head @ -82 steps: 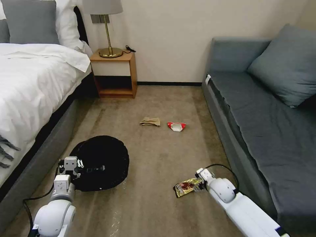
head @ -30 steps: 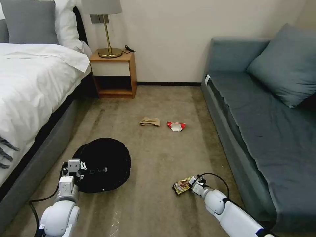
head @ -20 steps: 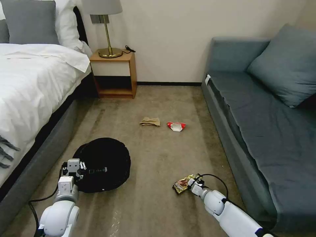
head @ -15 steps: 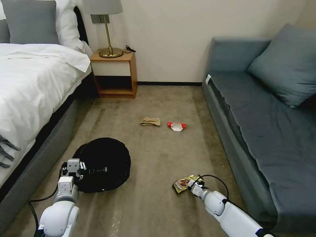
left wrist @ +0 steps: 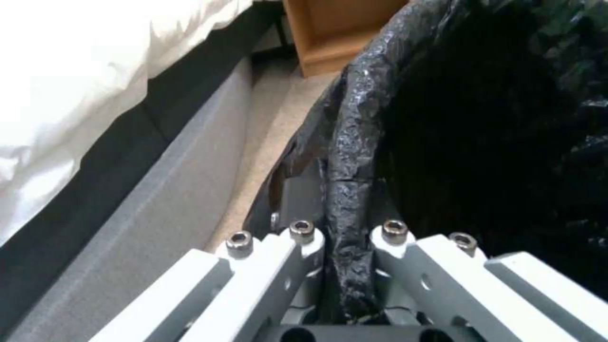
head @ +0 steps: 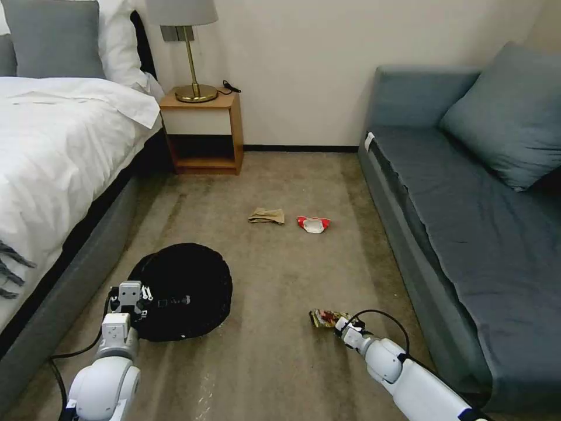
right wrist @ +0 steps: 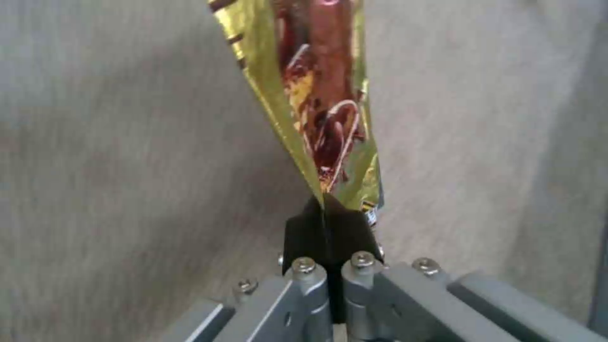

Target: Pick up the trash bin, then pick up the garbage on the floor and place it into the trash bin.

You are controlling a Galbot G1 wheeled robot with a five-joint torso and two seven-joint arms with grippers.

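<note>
Right gripper, lower centre of frame, pinches the snack wrapper edge; wrapper extends upward. Left gripper clamps the trash bin rim.

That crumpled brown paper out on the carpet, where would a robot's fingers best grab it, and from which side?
Probably from straight above. The crumpled brown paper lies low on the carpet, so a sideways approach has little to catch. Its raised folds are the likeliest part to pinch. The space around it is free; the red-and-white wrapper lies apart, toward the sofa.
</note>
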